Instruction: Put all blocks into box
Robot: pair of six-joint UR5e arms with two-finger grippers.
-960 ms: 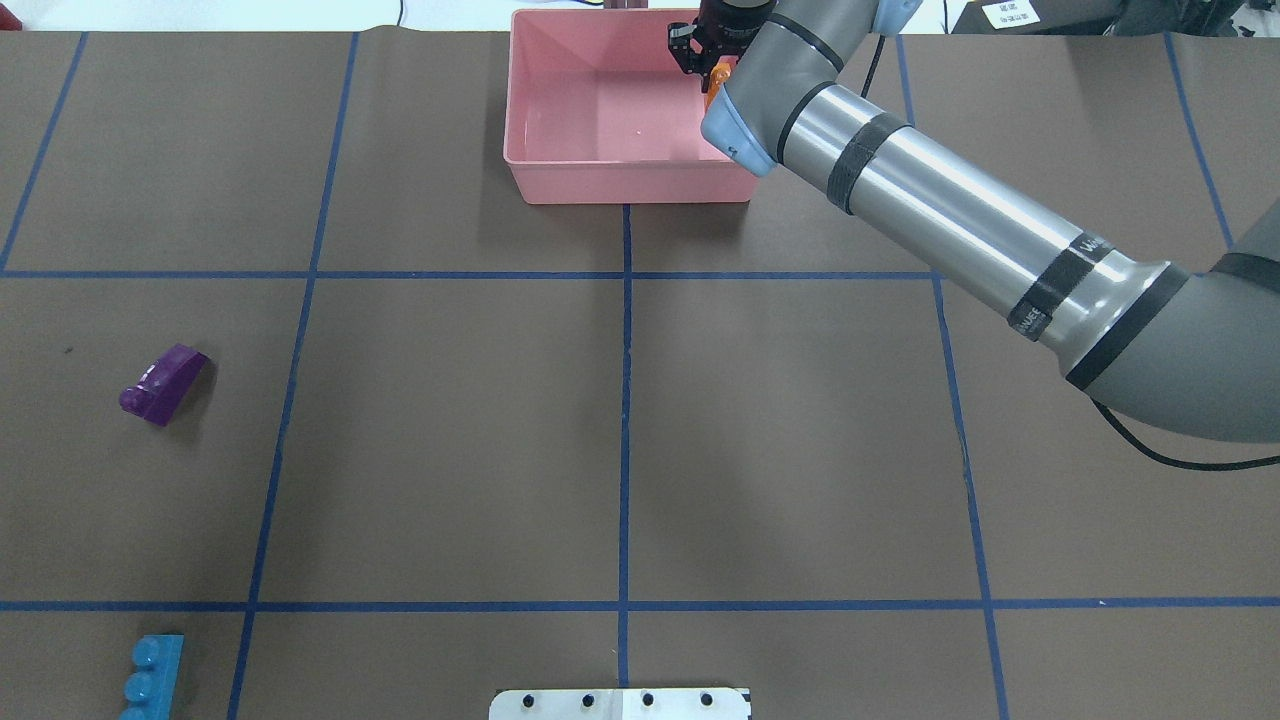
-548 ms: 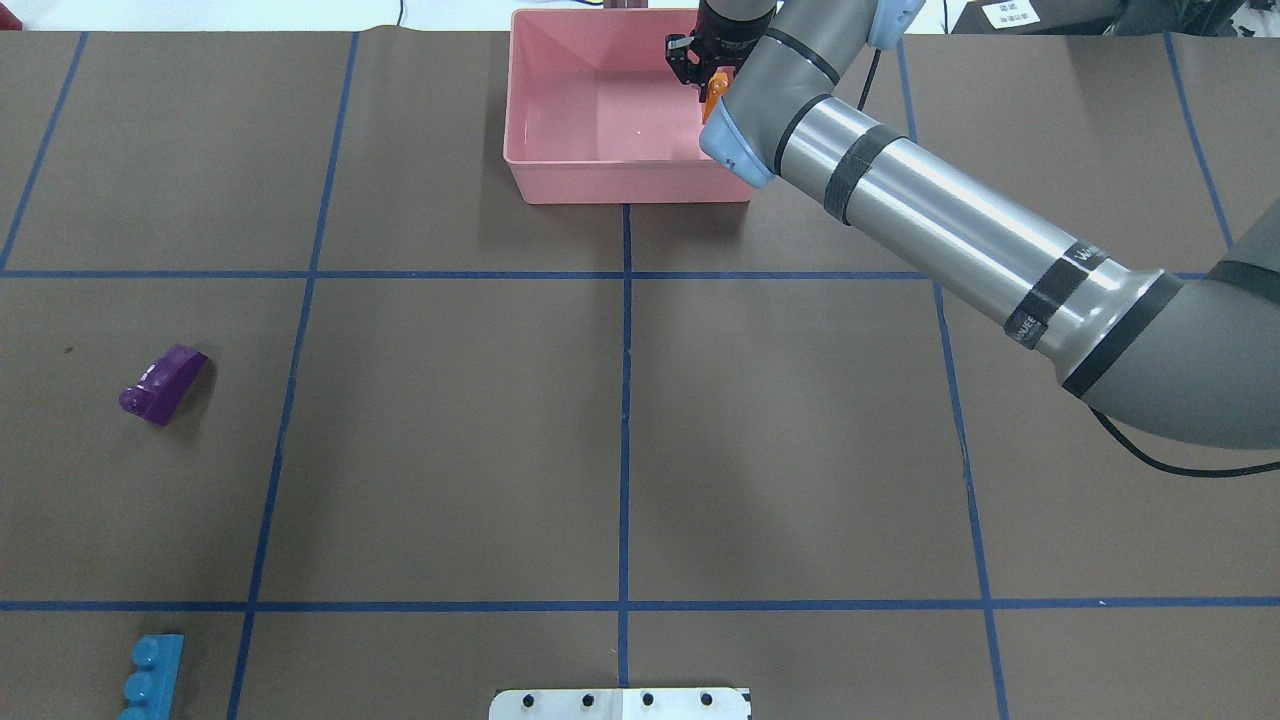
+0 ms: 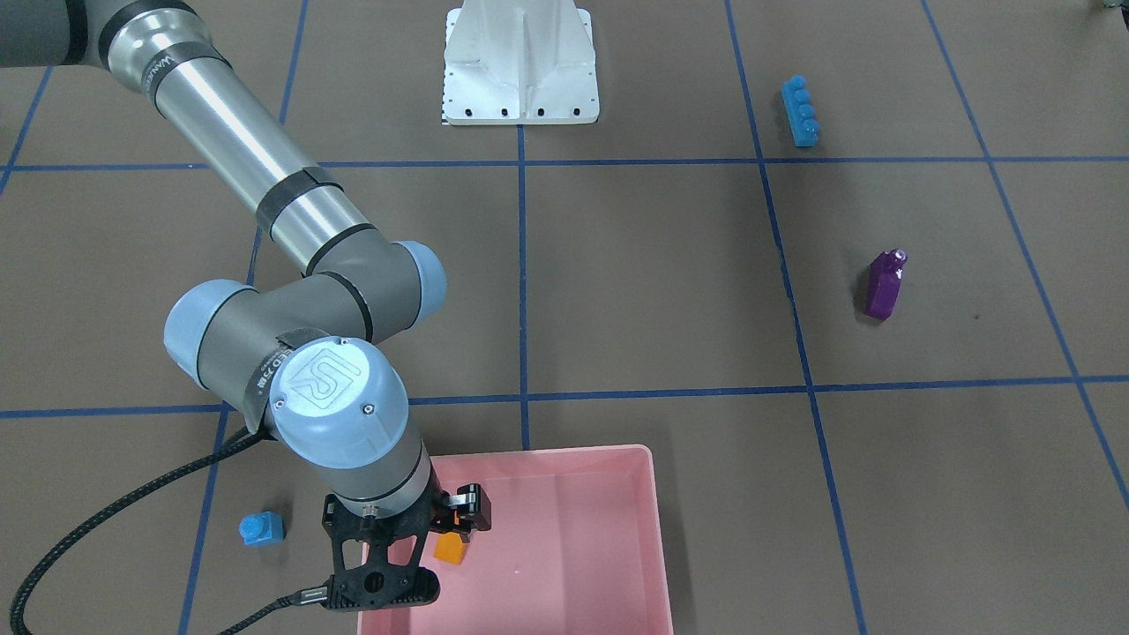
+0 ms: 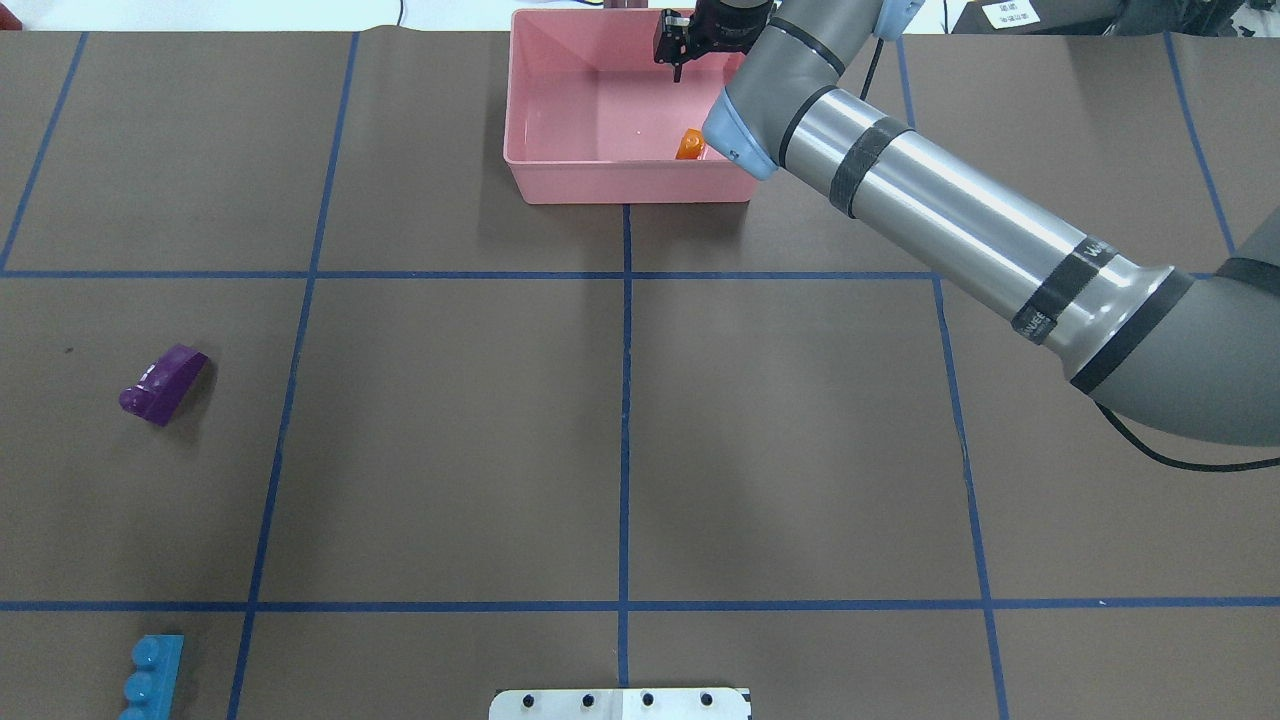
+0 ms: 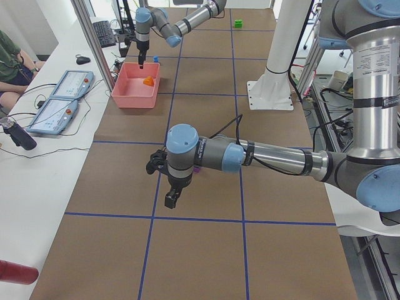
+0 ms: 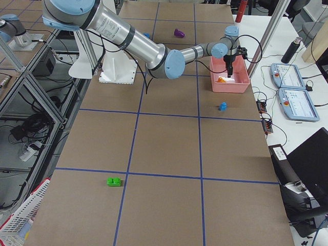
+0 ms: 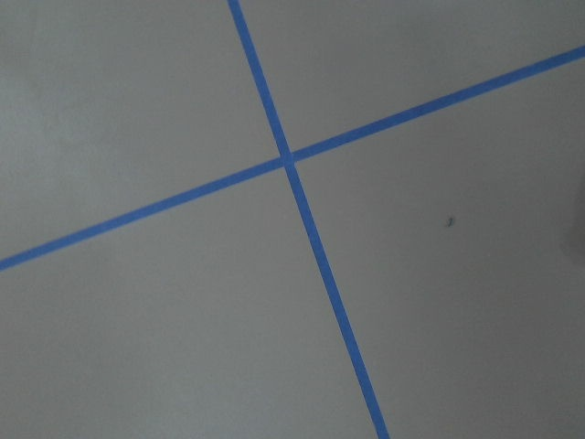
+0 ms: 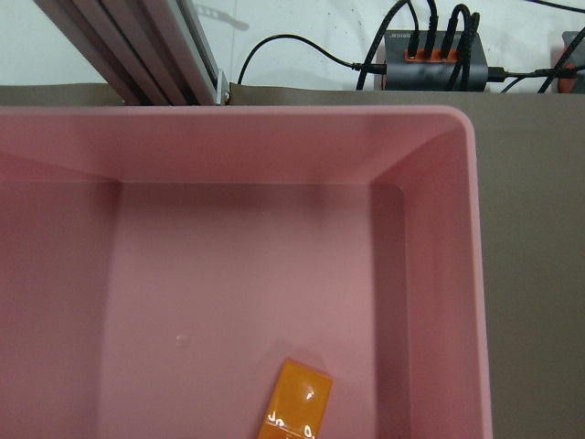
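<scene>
The right gripper (image 4: 678, 50) hangs over the far right corner of the pink box (image 4: 620, 188), jaws apart and nothing between them. A second ago it was clamped on the orange brick (image 4: 689, 146). That brick now lies loose on the box floor, near the wall on the robot's side.

So the first drop looks done, and four bricks are left on the table. The small blue single-stud brick (image 3: 261, 528) sits just outside the box on this arm's side and is probably the easiest next pick. The purple brick (image 4: 163, 384) and the long blue brick (image 4: 150, 675) lie well off to the robot's left, and the green brick (image 6: 114, 181) far to its right.

The left gripper (image 5: 172, 194) hovers over bare table — open or closed, I cannot tell.
</scene>
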